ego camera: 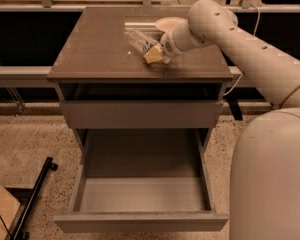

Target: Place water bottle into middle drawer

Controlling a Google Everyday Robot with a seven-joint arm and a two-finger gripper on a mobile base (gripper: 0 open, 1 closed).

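The water bottle is clear plastic and lies on its side on the cabinet's brown top, slanting from back left to front right. My gripper is at the bottle's near right end, low over the top and touching or almost touching it. The arm reaches in from the right. The middle drawer is pulled fully out below, showing a bare pale grey floor. The drawer front above it is nearly closed.
A shallow white bowl stands on the cabinet top just behind the gripper. My own pale body fills the lower right, beside the open drawer. A black bar and a cardboard piece lie on the floor at lower left.
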